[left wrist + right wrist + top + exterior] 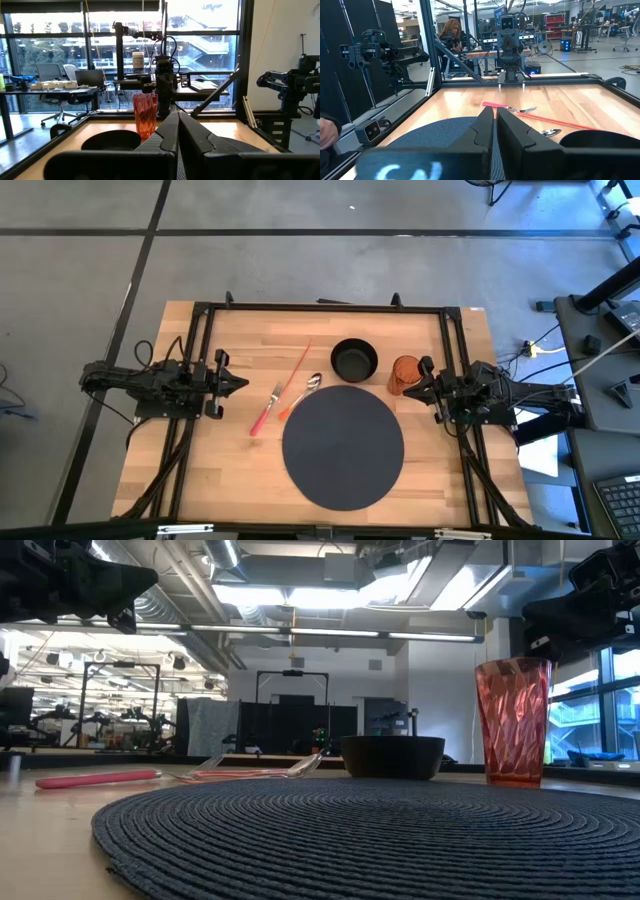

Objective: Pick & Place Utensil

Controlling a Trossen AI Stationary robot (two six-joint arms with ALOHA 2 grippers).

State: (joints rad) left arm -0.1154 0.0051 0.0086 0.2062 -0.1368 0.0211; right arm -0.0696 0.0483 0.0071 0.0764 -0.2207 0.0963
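I see both arms parked at the table edges — left gripper [243, 384] and right gripper [408, 388] pressed together, empty. Fork [267, 409] and spoon [301, 395] lie left of the bowl [354, 360], just off the mat [343, 446].

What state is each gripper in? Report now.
Left gripper: shut, holding nothing.
Right gripper: shut, holding nothing.

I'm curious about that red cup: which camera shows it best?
The low view: the red cup stands whole and close. The high view shows only its top; the left wrist view shows it farther off; the right wrist view misses it.
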